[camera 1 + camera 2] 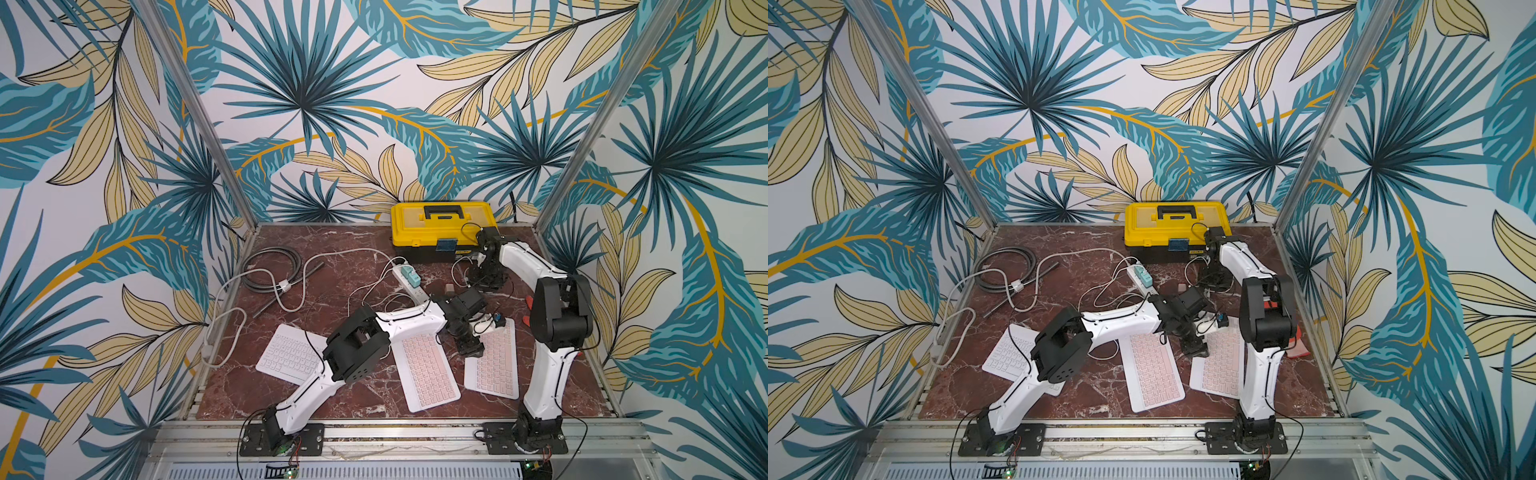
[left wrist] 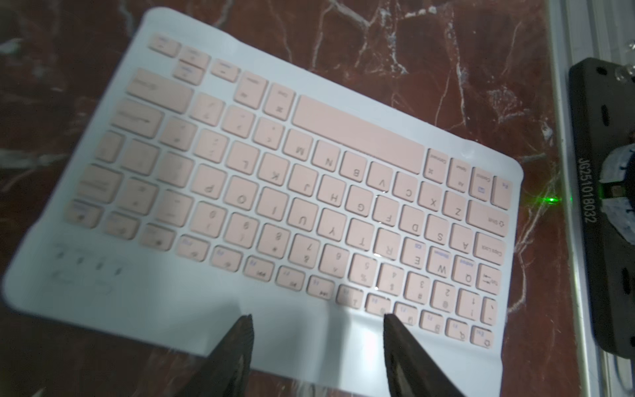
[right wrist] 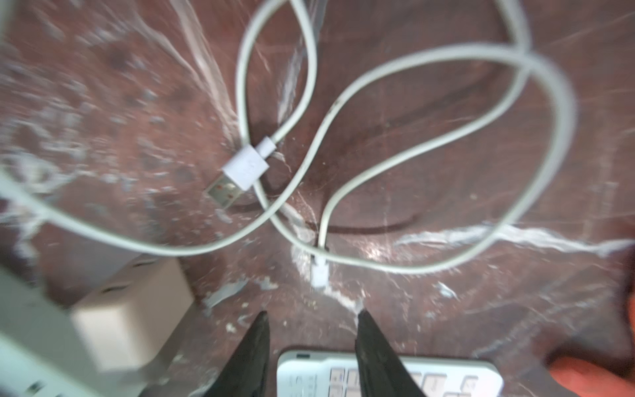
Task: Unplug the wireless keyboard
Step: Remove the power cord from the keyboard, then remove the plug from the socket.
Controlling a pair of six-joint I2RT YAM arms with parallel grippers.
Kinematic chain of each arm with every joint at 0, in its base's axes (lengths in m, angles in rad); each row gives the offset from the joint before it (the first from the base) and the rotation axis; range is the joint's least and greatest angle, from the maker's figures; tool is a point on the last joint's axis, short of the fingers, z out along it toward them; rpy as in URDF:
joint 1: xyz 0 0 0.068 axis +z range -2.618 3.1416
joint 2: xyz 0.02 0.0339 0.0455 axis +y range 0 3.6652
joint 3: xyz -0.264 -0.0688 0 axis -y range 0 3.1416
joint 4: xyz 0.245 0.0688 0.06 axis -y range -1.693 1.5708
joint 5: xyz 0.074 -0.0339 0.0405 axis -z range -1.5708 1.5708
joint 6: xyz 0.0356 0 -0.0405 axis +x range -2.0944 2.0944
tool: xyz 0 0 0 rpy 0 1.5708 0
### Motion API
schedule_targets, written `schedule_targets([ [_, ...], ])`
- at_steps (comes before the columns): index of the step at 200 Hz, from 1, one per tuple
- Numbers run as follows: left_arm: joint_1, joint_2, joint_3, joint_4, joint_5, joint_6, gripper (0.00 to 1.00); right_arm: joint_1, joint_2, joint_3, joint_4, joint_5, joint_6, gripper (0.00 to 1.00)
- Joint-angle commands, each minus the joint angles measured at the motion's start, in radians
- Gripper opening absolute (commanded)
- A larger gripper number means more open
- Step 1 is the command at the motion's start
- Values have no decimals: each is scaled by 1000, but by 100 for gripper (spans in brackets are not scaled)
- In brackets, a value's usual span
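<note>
The wireless keyboard (image 1: 496,365), white with pink keys, lies flat on the red marble table (image 1: 316,257) near the right arm's base, its long sides running front to back. The left tool (image 2: 318,318) hangs over the keyboard's bare border by the function-key row, its jaws apart with nothing between them; whether the tips touch the surface cannot be told. The right tool (image 3: 311,318) sits low over the keyboard's far short end, its jaws also apart and empty. Just beyond that end, in the right wrist view, the small plug (image 3: 319,273) of a white cable (image 3: 324,220) lies on the table, clear of the keyboard's edge, and the cable loops away across the marble to a bare USB plug (image 3: 237,172). A second pink keyboard (image 1: 426,370) and a white keyboard (image 1: 286,353) lie further towards the left arm, with a power strip (image 1: 409,280) and a yellow toolbox (image 1: 442,226) behind.
</note>
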Motion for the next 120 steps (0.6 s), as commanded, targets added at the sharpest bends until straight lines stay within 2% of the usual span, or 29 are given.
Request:
schedule_targets([
  [1, 22, -114, -18, -26, -51, -61, 63, -22, -76, -13, -37, -31, -21, 47],
  [28, 66, -206, -81, -24, -68, -104, 64, -54, -138, -38, 4, -82, -40, 51],
  [82, 219, -377, -235, -9, -118, -264, 64, -65, -211, -105, 126, -190, -81, 48],
  [120, 383, -562, -533, 262, -70, -496, 62, -54, -279, -242, 282, -285, -76, 46],
])
